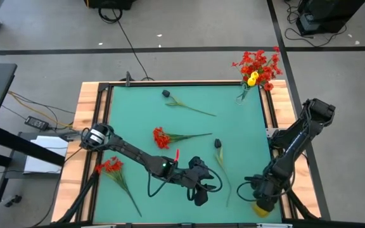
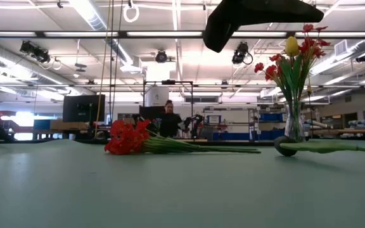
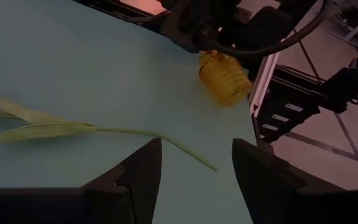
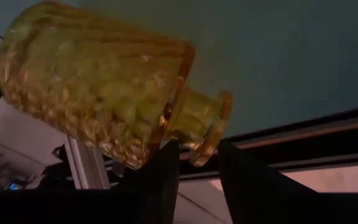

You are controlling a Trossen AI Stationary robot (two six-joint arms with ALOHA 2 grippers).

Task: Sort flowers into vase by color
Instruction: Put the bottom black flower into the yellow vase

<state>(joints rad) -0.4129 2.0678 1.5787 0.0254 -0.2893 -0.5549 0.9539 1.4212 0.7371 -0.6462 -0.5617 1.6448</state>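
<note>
1. Lying on the green table [image 1: 138, 107] are loose flowers: a red flower [image 1: 161, 137] in the middle, another red flower [image 1: 109, 166] near the left arm's base, and two dark-headed flowers [image 1: 217, 144].
2. The clear vase [image 1: 242, 95] holds red blooms and two yellow flowers [image 1: 253, 78], at the table's far right corner.
3. The right gripper [image 4: 197, 155] pinches the neck of a yellow vase [image 4: 104, 93] at the table's near right edge.
4. The left gripper [image 3: 196, 163] hangs partly open over the table, near a stem [image 3: 154, 134].

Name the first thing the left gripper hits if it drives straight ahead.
Likely the thin green stem lying across its path, ahead of the open left gripper; farther on lies the yellow vase. Depth is uncertain.
</note>
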